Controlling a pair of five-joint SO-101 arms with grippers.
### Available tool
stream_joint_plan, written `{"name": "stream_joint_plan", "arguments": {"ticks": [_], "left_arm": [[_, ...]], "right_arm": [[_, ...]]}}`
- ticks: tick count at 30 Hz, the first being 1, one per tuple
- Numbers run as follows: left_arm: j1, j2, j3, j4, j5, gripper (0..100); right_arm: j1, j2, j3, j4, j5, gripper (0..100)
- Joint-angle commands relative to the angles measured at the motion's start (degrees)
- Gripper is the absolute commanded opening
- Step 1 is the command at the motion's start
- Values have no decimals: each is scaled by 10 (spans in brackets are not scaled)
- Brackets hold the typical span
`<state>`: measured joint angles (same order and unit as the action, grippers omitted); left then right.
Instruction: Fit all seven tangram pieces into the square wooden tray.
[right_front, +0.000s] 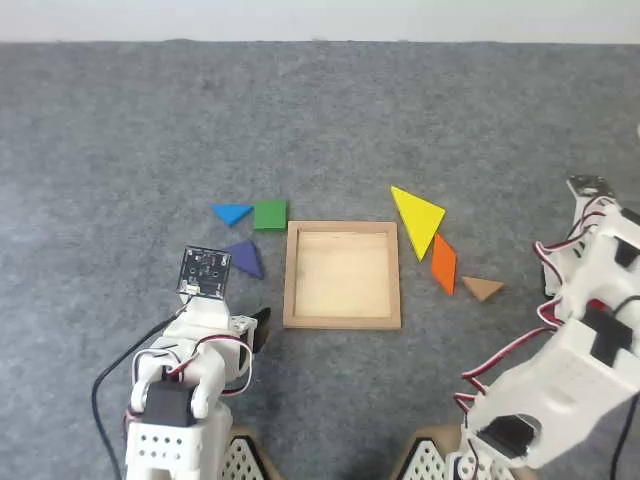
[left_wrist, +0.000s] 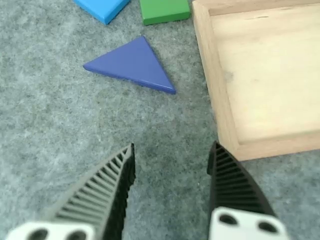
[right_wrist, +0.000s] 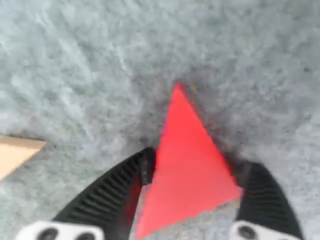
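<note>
No word, number, label or sign can be read anywhere. The wooden tray (right_front: 291, 275) is bare wood. The yellow triangle (right_front: 417, 217), the blue triangle (left_wrist: 131, 65) and the red triangle (right_wrist: 185, 165) are plain colour, and the grey table (right_front: 120, 130) is unmarked.

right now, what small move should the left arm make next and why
Probably ease the left gripper forward and down over the purple triangle. The gripper is open and empty, the triangle lies flat on the mat just ahead, and the wooden tray beside it holds no pieces.
</note>
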<state>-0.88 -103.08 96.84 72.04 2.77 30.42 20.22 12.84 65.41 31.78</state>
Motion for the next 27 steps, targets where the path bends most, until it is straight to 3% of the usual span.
{"name": "stream_joint_plan", "arguments": {"ticks": [1, 8, 17, 27], "left_arm": [[-4, -11, -4, 3, -4, 238], [-4, -11, -4, 3, -4, 238], [-4, -11, -4, 3, -4, 238], [-4, -11, -4, 3, -4, 238]], "right_arm": [[-15, 15, 17, 14, -14, 211], [-3, -24, 17, 20, -12, 347], [29, -131, 51, 78, -14, 347], [28, -132, 97, -10, -58, 347]]}}
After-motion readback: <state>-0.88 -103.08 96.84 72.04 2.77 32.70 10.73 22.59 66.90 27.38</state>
